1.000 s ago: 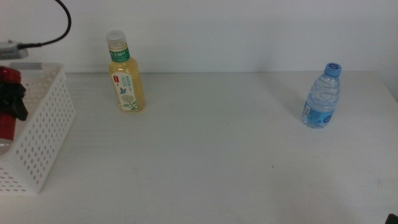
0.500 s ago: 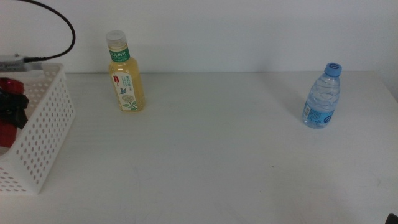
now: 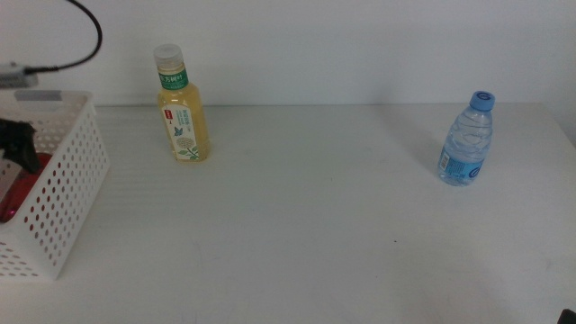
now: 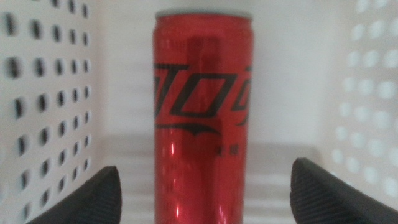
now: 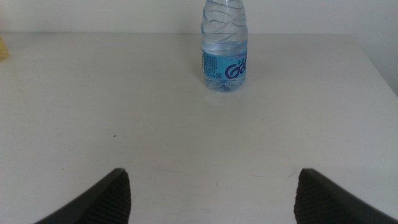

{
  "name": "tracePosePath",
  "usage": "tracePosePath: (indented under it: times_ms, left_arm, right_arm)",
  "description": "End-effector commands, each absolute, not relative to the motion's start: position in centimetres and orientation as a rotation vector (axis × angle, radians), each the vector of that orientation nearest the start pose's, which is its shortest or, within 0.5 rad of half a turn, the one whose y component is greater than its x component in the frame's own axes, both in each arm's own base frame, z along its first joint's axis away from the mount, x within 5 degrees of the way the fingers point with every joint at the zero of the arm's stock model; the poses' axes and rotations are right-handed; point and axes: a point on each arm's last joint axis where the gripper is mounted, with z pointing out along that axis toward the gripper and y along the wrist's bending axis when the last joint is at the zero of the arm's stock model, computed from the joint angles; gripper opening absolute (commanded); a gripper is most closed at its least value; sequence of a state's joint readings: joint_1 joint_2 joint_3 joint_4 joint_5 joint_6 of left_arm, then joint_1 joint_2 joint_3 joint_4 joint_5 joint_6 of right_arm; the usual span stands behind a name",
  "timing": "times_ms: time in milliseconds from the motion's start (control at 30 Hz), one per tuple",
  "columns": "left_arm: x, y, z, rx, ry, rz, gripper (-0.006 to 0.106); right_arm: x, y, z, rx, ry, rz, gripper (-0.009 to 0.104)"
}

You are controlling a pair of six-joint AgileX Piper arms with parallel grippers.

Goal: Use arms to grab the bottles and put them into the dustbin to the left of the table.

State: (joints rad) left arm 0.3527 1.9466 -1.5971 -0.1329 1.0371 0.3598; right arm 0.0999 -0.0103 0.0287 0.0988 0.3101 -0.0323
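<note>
Hanging inside the white perforated basket [image 3: 67,180] at 9 o'clock on the tabletop [image 3: 315,216], the left end effector [image 4: 208,193] has its dark wedge-shaped jaws spread wide, clear of the slim red can [image 4: 203,112]. The glossy can lies between the basket's hole-dotted plastic walls; only a red sliver of it shows in the middle view. A yellow drink bottle [image 3: 182,108] with a white cap and green-white label stands upright at about 11 o'clock. A small clear ribbed water bottle [image 3: 468,139] with a blue cap stands at 2 o'clock. The right end effector [image 5: 211,193] waits, jaws wide, facing that bottle across the matte white surface.
</note>
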Motion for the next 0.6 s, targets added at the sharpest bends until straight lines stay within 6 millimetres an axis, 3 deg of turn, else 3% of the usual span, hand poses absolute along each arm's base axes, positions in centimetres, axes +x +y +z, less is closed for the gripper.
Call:
tracePosePath:
  times_ms: [0, 200, 333, 567]
  left_arm:
    - [38.0, 12.6, 29.5, -0.096, 2.702, 0.004, 0.087]
    - [36.0, 9.0, 35.1, -0.055, 2.543, 0.053, 0.083]
    - [33.5, 5.4, 38.3, 0.043, 2.402, 0.062, 0.073]
    - [28.6, 0.0, 40.1, 0.164, 2.199, 0.037, 0.063]
  right_arm:
    - [5.3, 0.7, 18.7, -0.055, 1.702, 0.127, 0.07]
    - [5.3, 0.7, 18.7, -0.055, 1.702, 0.127, 0.07]
    - [5.3, 0.7, 18.7, -0.055, 1.702, 0.127, 0.07]
    - [5.3, 0.7, 18.7, -0.055, 1.702, 0.127, 0.07]
